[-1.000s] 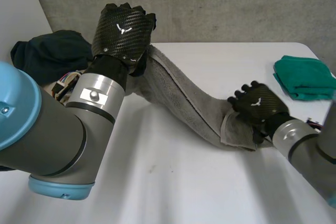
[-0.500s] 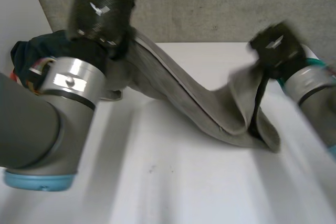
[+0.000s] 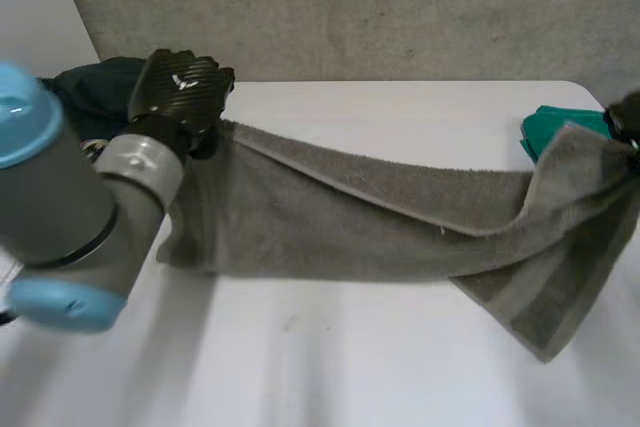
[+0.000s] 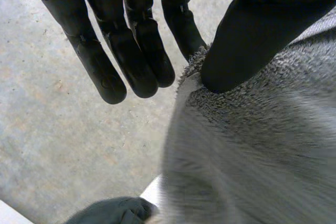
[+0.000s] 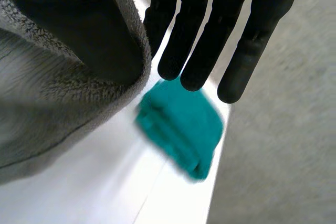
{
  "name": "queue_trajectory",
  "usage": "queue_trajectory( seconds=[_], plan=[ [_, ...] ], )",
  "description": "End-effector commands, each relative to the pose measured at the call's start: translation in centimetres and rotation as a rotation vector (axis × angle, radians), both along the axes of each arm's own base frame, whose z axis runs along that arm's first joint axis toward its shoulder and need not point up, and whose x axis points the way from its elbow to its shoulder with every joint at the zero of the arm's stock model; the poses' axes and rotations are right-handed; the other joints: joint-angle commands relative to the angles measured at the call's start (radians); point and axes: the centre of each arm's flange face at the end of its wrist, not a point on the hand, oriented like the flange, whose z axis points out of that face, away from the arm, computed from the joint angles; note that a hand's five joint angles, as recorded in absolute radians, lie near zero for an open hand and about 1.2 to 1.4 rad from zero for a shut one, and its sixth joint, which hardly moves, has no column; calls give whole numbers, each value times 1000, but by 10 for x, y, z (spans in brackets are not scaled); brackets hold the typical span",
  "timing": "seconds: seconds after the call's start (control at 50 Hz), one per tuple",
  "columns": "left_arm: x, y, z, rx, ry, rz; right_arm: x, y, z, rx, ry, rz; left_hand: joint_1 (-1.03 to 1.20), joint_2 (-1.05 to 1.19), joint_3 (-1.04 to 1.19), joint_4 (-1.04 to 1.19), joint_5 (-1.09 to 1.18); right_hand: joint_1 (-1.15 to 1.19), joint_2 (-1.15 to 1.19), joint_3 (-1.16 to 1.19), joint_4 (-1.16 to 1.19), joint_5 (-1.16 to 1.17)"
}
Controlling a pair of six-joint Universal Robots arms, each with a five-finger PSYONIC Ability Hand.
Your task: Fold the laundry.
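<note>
A grey towel [image 3: 350, 217] hangs stretched across the white table [image 3: 330, 357] between my two hands, its lower edge above the table. My left hand [image 3: 180, 87] holds its left end near the table's back left. In the left wrist view the thumb [image 4: 262, 30] pinches the towel's corner [image 4: 252, 150] against straight fingers [image 4: 136, 51]. My right hand [image 3: 627, 115] holds the other end at the far right, where the towel droops in a fold. In the right wrist view the thumb [image 5: 68, 24] presses the towel [image 5: 47, 119] against the fingers [image 5: 189, 40].
A folded green cloth [image 3: 552, 129] lies at the back right, partly behind the towel; it also lies below my right hand's fingertips [image 5: 181, 129]. A dark cloth pile [image 3: 85, 97] sits at the back left, behind my left arm. A grey wall runs behind the table.
Both hands have pulled apart, the right one far to the right and up, the left one leftward. The towel has gone from a bunched strip to a stretched sheet.
</note>
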Motion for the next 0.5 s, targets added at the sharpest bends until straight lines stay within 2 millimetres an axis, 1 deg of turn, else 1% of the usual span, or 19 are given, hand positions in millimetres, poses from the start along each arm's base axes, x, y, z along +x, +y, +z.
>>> queue_trajectory(
  seconds=[0.02,0.04,0.06,0.08,0.12,0.14,0.18,0.22,0.26,0.3,0.34,0.36,0.38,0.4,0.42,0.44,0.46,0.48,0.5],
  plan=[
    [-25,-48,77,-437,102,42,30,-53,45,-475,-171,39,274,199,202,195,244,268,218,206,197,232],
    [-25,-51,105,-568,167,59,32,-56,52,-535,-194,38,274,199,202,195,244,268,218,206,197,232],
    [-24,-52,117,-630,199,67,33,-58,60,-598,-220,37,274,199,202,195,244,268,218,206,197,232],
    [-23,-52,128,-684,231,74,34,-63,74,-715,-270,30,274,199,202,195,244,268,218,206,197,232],
    [-19,-49,148,-810,300,89,32,-66,84,-803,-314,18,274,199,202,195,244,268,218,206,197,232],
    [-18,-47,154,-842,321,92,32,-66,88,-841,-334,15,274,199,202,195,244,268,218,206,197,232],
    [-20,-42,156,-858,335,87,30,-68,91,-899,-373,13,274,199,202,195,244,268,218,206,197,232],
    [-20,-40,142,-806,304,77,29,-68,88,-893,-376,8,274,199,202,195,244,268,218,206,197,232],
    [-20,-39,127,-751,274,70,28,-68,77,-845,-370,2,274,199,202,195,244,268,218,206,197,232],
    [-19,-34,105,-672,231,61,28,-67,68,-796,-362,-1,274,199,202,195,244,268,218,206,197,232],
    [-17,-32,87,-613,199,58,31,-63,52,-693,-346,13,274,199,202,195,244,268,218,206,197,232],
    [-15,-29,66,-551,163,54,32,-61,46,-649,-340,24,274,199,202,195,244,268,218,206,197,232],
    [-15,-27,54,-519,145,49,33,-59,40,-603,-332,35,274,199,202,195,244,268,218,206,197,232],
    [-14,-25,44,-491,129,45,32,-58,24,-503,-318,52,274,199,202,195,244,268,218,206,197,232],
    [-13,-22,33,-461,113,41,32,-57,15,-451,-314,63,274,199,202,195,244,268,218,206,197,232],
    [-13,-15,13,-407,84,28,32,-56,5,-396,-310,73,274,199,202,195,244,268,218,206,197,232],
    [-14,-10,4,-381,70,20,31,-56,-7,-341,-306,81,274,199,202,195,244,268,218,206,197,232],
    [-14,-6,-6,-354,57,10,31,-55,-37,-215,-297,98,274,199,202,195,244,268,218,206,197,232],
    [-15,-1,-16,-329,43,-1,32,-54,-53,-155,-288,108,274,199,202,195,244,268,218,206,197,232]
  ],
)
